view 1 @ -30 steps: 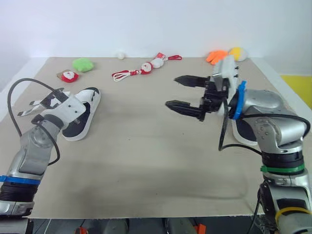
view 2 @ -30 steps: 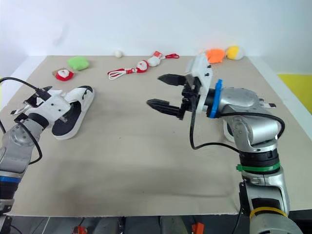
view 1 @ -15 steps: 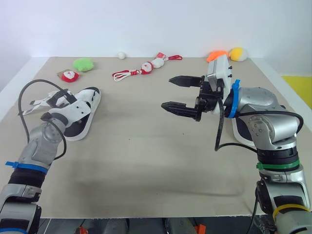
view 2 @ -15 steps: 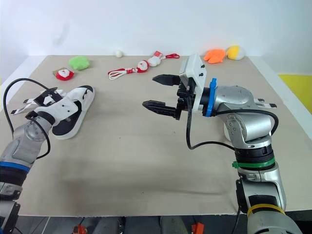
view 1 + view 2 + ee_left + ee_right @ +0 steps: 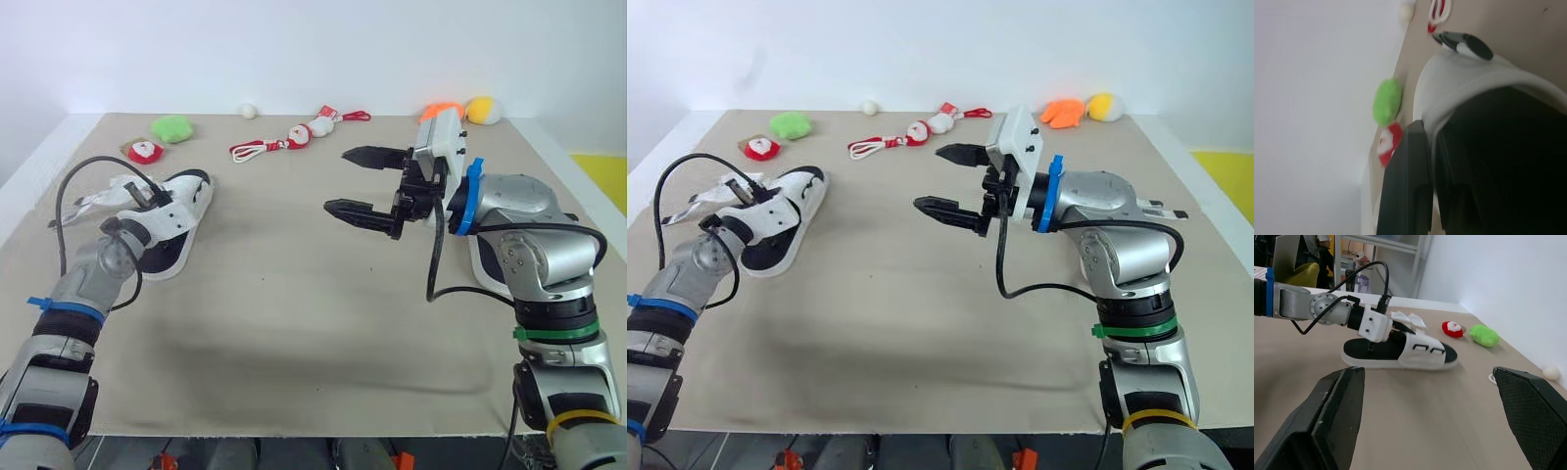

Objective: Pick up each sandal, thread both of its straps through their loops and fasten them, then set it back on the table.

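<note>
White sandal (image 5: 174,230) lies at the left of the surface (image 5: 294,323). The left claw (image 5: 127,196) is at its strap end; grip cannot be told. The right claw (image 5: 338,180) is spread, aloft mid-surface.

Step, judged: picking up the first sandal. Next: firm hold, lift, bring the right claw to a strap.

Right wrist view shows the loops (image 5: 1427,348) side-on. Eye views show what is probably the second sandal (image 5: 482,266) behind the right arm.

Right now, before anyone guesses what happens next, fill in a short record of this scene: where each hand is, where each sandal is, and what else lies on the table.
Left hand: at the strap upper of the first sandal
First sandal: flat on the table, strap ends look loose
Right hand: open, raised over mid-table, holding nothing
Second sandal: on the table, partly hidden behind the right arm
Far edge: green plush, Santa string toy, white ball, orange toy, yellow toy
</note>
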Tool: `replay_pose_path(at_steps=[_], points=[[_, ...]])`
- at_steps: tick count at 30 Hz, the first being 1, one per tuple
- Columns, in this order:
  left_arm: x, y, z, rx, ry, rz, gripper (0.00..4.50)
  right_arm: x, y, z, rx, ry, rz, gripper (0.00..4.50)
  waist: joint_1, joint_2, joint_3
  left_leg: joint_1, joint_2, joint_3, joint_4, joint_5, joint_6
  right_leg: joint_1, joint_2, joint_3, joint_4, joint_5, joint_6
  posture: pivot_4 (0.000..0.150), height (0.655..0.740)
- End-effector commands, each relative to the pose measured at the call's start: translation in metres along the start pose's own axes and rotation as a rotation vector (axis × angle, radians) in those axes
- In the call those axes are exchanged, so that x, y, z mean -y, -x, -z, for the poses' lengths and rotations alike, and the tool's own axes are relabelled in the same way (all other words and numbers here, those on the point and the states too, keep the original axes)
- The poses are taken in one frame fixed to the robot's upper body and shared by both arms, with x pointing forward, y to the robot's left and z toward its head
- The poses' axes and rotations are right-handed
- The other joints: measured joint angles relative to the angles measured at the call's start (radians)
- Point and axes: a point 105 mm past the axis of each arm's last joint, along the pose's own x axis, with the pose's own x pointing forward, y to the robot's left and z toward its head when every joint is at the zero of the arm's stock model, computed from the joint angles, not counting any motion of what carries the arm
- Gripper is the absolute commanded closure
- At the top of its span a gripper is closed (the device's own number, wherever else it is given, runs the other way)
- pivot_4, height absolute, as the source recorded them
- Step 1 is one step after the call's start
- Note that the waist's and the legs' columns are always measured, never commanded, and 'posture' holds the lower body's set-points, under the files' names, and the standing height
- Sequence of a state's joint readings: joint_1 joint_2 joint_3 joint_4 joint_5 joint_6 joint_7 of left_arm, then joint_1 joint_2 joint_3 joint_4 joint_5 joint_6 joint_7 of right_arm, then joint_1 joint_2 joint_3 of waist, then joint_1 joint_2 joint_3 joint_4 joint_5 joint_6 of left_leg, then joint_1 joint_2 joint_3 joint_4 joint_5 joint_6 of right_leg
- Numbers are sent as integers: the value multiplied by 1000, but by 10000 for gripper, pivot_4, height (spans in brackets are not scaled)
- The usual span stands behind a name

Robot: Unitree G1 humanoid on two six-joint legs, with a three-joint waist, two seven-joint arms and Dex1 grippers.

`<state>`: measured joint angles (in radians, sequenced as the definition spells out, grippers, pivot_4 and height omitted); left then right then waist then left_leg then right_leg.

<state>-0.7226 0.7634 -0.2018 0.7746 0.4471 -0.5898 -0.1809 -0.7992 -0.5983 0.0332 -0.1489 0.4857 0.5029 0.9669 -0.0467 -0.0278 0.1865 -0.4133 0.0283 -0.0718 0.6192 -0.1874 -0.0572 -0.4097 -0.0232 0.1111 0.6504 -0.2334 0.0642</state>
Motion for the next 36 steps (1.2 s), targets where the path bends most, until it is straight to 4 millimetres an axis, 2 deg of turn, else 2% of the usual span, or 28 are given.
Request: replay_pose_path(at_steps=[1,6,10,13,19,29,31,33,36], points=[[-8,11,-64,423,-121,59,44687,7,4,-16,49,55,36,0,2,0,0,0,0,0,0,0,0,0,-1,0,0,0,-1,1500,7400],[10,37,-85,666,-232,206,44687,9,6,-16,45,70,42,0,-3,0,0,-3,-1,0,0,0,0,-2,-2,0,-1,1,-1,1500,7400],[26,71,-106,928,-375,336,44687,7,9,-16,48,75,47,0,-2,0,0,-7,0,1,0,0,0,-9,0,0,2,1,-1,1500,7400],[33,81,-119,1025,-413,364,44687,3,12,-14,44,79,35,0,-1,0,0,-8,0,1,1,0,0,-10,-1,0,6,1,-1,1500,7400],[50,87,-135,1120,-427,389,44687,-7,17,-8,12,77,-19,0,0,0,0,-10,-1,1,7,0,0,-10,-1,0,6,1,-1,1500,7400],[54,78,-128,1081,-410,379,44687,-12,20,-8,0,54,-62,0,-1,0,0,-9,0,1,12,1,1,-10,0,0,14,0,2,1500,7400],[55,77,-125,1068,-415,382,44687,-27,27,-9,-17,-29,-172,0,-1,0,0,-9,0,1,12,1,2,-10,0,0,14,0,1,1500,7400],[56,76,-124,1059,-415,382,44687,-51,40,-8,-66,-137,-334,0,2,0,0,-9,0,1,13,1,2,-10,0,0,14,0,1,1500,7400],[58,78,-123,1062,-414,382,44687,-66,50,-5,-122,-150,-427,0,2,0,0,-9,-1,0,13,1,2,-9,0,0,14,0,1,1500,7400]])
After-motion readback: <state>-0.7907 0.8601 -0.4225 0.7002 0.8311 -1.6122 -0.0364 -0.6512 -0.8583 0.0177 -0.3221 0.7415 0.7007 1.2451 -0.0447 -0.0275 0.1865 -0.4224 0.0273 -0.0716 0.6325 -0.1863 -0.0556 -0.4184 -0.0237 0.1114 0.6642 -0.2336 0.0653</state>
